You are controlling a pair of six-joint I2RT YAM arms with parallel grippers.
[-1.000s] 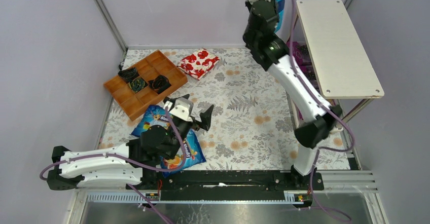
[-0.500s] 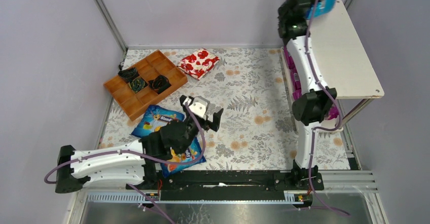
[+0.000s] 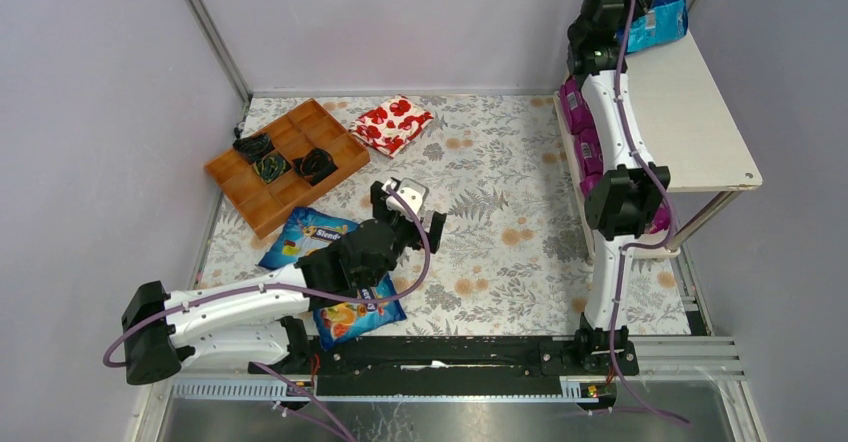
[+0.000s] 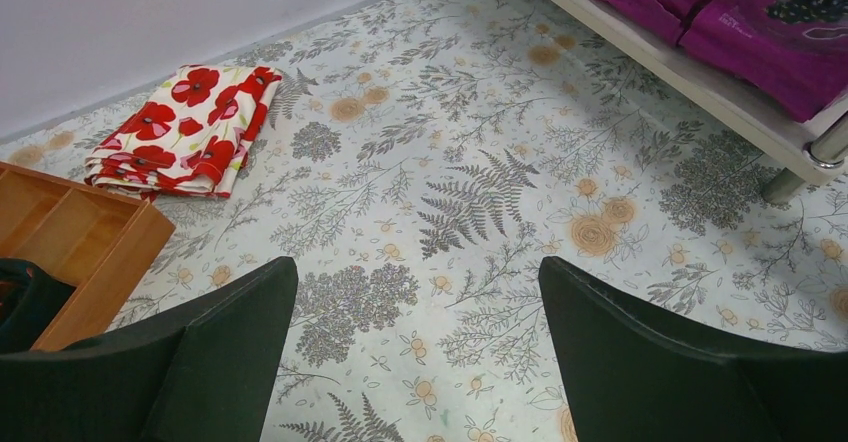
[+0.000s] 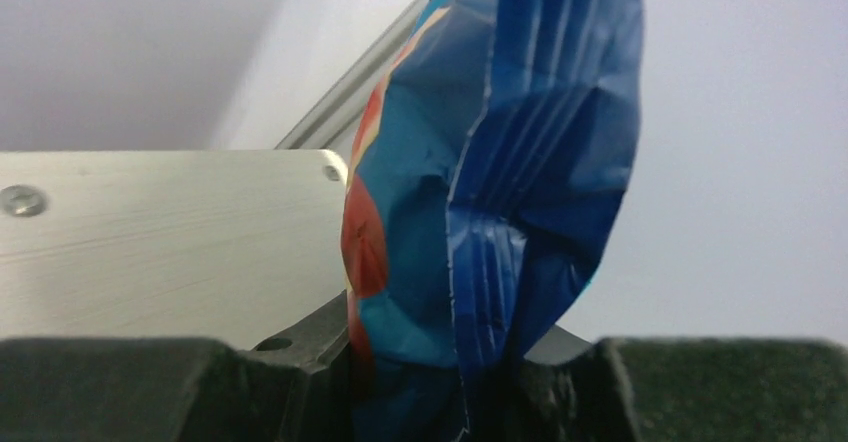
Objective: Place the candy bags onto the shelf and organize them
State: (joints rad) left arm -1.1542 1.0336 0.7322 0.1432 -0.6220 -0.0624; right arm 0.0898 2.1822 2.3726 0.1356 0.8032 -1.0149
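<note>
**Sam:** What is the robot doing?

**Mia:** It is putting a blue bag (image 3: 662,14) on the shelf (image 3: 690,112). The right gripper (image 5: 455,362) pinches the bag by one end. It holds the bag over the far end of the shelf's top board.

**Sam:** Is the bag down on the shelf?

**Mia:** I cannot tell if it touches. From the right wrist, it stands up tall beside the board. I think the next move is to let go of it.

**Sam:** What does the bag look like?

**Mia:** It is shiny and crinkly. It is bright blue with a ridged edge and a red-orange patch on one side.

**Sam:** And the other hand?

**Mia:** The left gripper (image 3: 412,212) is spread wide and holds nothing. It hangs over the flowery mat (image 3: 500,162), well apart from the shelf.

**Sam:** Are there more bags?

**Mia:** Yes. The purple bags (image 3: 580,132) lie in a row on the shelf's lower board. Two more blue bags (image 3: 310,237) lie far from the shelf, near the left arm. I think they go up next.
</note>
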